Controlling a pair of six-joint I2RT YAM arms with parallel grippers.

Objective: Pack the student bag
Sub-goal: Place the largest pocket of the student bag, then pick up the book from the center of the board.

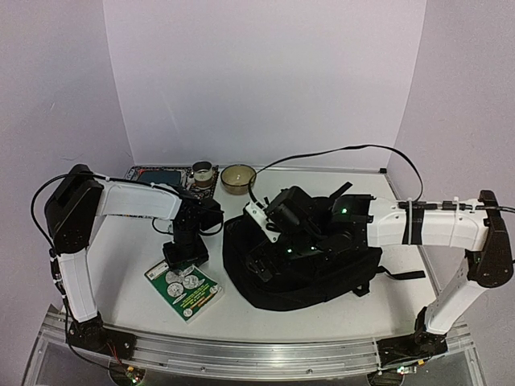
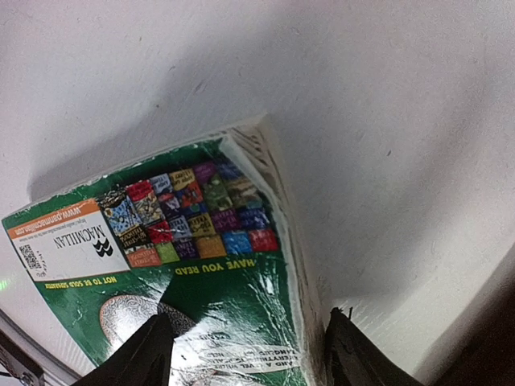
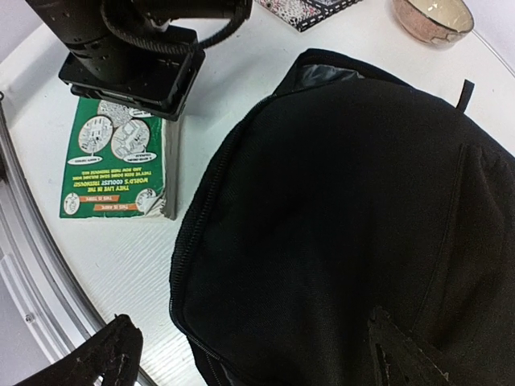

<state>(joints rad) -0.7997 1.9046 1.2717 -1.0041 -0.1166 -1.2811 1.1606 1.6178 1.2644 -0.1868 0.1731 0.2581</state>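
The student bag (image 1: 322, 277) is a large black backpack lying flat right of centre; in the right wrist view (image 3: 346, 201) it fills most of the frame, its zip running along the near left edge. A green paperback book (image 1: 185, 291) lies flat left of it, also seen in the left wrist view (image 2: 201, 265) and the right wrist view (image 3: 113, 169). My left gripper (image 2: 253, 358) is open, low over the book's far end, one finger above the cover and one past the page edge. My right gripper (image 3: 257, 354) is open and empty, just above the bag's front left part.
A tan bowl (image 1: 238, 178), a small jar (image 1: 203, 174) and a patterned flat book (image 1: 161, 174) stand along the back wall. A metal rail (image 1: 241, 354) runs along the table's front edge. The right arm's cable loops over the back right.
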